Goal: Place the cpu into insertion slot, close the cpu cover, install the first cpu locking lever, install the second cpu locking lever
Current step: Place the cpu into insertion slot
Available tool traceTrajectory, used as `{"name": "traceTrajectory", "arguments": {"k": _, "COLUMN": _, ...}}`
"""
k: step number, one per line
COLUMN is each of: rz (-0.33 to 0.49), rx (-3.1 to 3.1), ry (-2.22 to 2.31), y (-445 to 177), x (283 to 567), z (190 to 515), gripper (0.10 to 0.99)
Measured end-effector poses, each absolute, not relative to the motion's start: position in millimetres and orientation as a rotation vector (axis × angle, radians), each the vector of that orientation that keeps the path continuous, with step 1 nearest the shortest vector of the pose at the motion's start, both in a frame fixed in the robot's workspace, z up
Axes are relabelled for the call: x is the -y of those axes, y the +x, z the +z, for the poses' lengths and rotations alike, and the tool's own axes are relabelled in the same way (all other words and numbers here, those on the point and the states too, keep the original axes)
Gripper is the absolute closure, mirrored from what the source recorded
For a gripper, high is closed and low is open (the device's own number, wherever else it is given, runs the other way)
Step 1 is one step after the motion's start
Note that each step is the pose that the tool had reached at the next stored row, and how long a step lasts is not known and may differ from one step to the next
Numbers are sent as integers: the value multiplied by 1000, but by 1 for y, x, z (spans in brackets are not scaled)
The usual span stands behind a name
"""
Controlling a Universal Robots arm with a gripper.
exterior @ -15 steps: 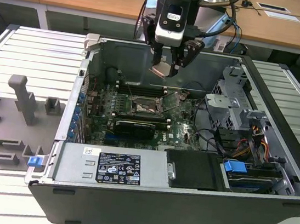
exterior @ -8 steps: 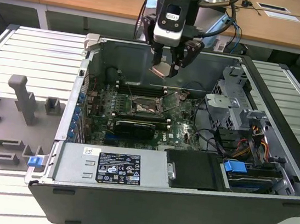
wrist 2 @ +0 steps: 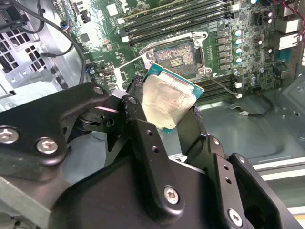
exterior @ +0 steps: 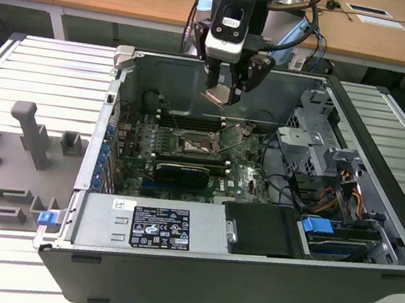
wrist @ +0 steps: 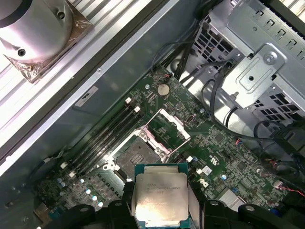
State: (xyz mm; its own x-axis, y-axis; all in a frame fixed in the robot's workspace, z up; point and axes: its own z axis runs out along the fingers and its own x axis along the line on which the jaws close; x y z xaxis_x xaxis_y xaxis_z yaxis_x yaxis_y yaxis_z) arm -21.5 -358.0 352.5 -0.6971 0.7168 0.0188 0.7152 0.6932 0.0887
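Pinching cpu [exterior: 219, 95] in hand [exterior: 225, 89], hovering at upper centre of exterior view, well above insertion slot [exterior: 193, 146]. Working step one: placing. Seeing cpu cover [wrist: 167, 125] flipped open. Holding it tilted; probably needing levelling and squaring over slot.

We see the cpu [wrist: 161, 198], silver-topped with a green rim, tilted in the air above the bare, dark insertion slot [wrist: 138, 155]. The cpu cover [wrist: 175, 124] stands swung open beside it.
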Motion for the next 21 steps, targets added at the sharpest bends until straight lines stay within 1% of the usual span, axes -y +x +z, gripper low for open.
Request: {"name": "traceTrajectory", "arguments": {"k": 21, "rz": 138, "rx": -2827, "ry": 1316, "y": -21, "x": 358, "z": 351, "gripper": 557}}
